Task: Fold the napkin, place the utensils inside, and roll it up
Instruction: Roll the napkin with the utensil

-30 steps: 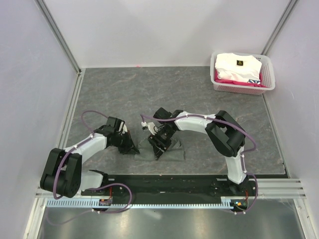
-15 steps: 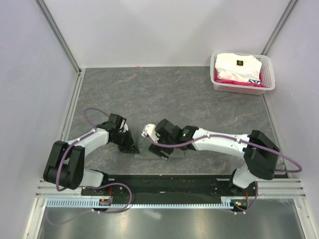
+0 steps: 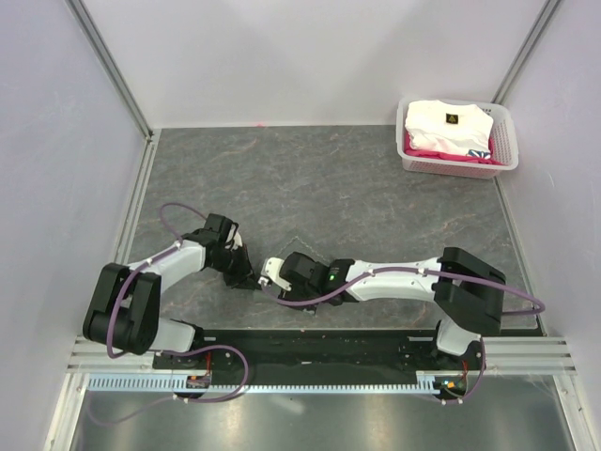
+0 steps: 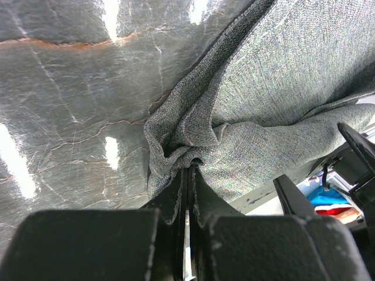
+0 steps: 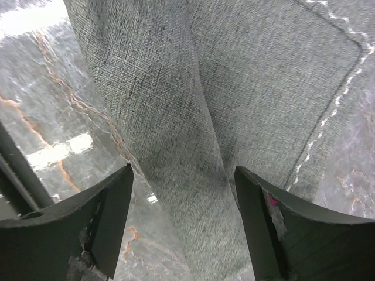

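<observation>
- Near the front edge of the table (image 3: pixel 329 178), between my two arms, lies the napkin (image 4: pixel 263 99). It is grey-green and rumpled, and my wrists hide part of it in the top view.
- My left gripper (image 4: pixel 188 171) is clenched on a bunched pinch of the cloth; the fabric puckers into folds right at my fingertips, and the jaws meet with barely a gap.
- My right gripper (image 5: pixel 181 175) is released, fingers spread wide over a raised ridge of the napkin that runs between them. I cannot tell whether either finger touches it.
- Beyond that ridge the cloth lies flatter, its pale stitched hem (image 5: pixel 336 93) turning a corner.
- From above, my two grippers sit just beside each other.
- At the far right corner stands a white basket (image 3: pixel 507 155) holding a folded white garment (image 3: pixel 441 122) — well apart from me.
</observation>
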`<state>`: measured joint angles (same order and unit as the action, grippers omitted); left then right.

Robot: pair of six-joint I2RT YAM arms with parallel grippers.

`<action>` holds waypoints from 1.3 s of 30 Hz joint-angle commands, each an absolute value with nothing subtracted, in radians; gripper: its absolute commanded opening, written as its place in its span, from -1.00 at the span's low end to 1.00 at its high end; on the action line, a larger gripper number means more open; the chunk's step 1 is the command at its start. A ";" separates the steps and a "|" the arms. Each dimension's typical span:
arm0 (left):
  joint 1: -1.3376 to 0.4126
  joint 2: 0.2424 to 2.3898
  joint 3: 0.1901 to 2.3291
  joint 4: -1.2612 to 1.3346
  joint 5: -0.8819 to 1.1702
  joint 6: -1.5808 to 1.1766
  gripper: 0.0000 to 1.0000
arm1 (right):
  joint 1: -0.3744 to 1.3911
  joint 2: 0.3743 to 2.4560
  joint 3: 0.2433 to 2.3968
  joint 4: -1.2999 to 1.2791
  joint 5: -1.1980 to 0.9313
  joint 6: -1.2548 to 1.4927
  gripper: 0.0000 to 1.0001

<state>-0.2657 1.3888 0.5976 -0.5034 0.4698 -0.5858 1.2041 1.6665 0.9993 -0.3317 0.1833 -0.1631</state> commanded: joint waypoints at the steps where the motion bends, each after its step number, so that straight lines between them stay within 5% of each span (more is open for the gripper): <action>1: -0.262 1.411 0.620 -0.520 0.423 -0.531 -0.96 | 1.207 1.704 1.029 -0.299 0.201 -0.198 0.54; 12: -0.264 1.425 0.640 -0.517 0.446 -0.505 -0.96 | 1.186 1.779 1.038 -0.321 0.109 -0.216 0.38; 19: -0.264 1.405 0.653 -0.489 0.489 -0.491 -0.96 | 1.097 1.894 1.123 -0.455 -0.155 -0.209 -0.32; 26: -0.261 1.293 0.675 -0.502 0.398 -0.529 0.14 | 1.023 1.983 1.164 -0.571 -0.420 -0.167 -0.51; 39: -0.250 1.069 0.601 -0.549 0.356 -0.554 0.35 | 0.916 2.095 1.233 -0.703 -0.627 -0.178 -0.55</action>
